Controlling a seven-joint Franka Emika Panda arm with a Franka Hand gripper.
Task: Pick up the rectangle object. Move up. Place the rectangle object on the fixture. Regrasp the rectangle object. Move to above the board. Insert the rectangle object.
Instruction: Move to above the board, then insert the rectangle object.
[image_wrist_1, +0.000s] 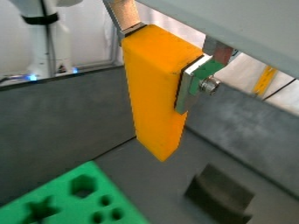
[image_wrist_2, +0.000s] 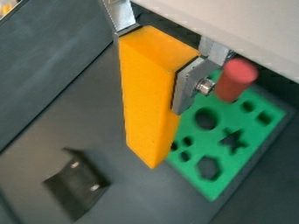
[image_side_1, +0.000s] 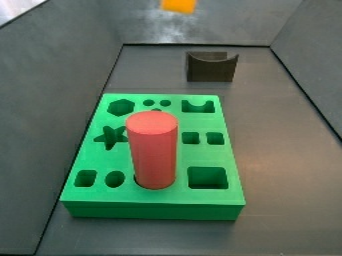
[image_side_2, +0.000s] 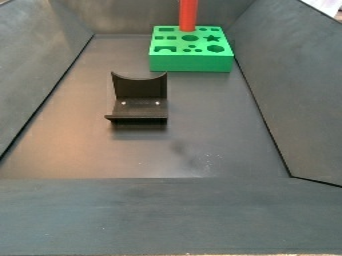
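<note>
My gripper (image_wrist_1: 160, 61) is shut on the upper end of the rectangle object (image_wrist_1: 155, 105), a yellow-orange block that hangs upright between the silver fingers (image_wrist_1: 191, 86). Both wrist views show this grasp (image_wrist_2: 156, 59). The block (image_wrist_2: 142, 114) is held high above the floor. In a side view only its lower end (image_side_1: 178, 5) shows at the top edge, above the fixture (image_side_1: 211, 65). The fixture (image_side_2: 138, 100) stands apart from the green board (image_side_2: 191, 55). The gripper is out of view in both side views.
A red cylinder (image_side_1: 151, 150) stands upright in a hole at the board's (image_side_1: 201, 150) front; it also shows in a wrist view (image_wrist_2: 233, 79). Sloping dark walls (image_side_2: 47, 80) enclose the floor. The fixture (image_wrist_2: 79, 184) and board (image_wrist_1: 70, 197) lie below the gripper.
</note>
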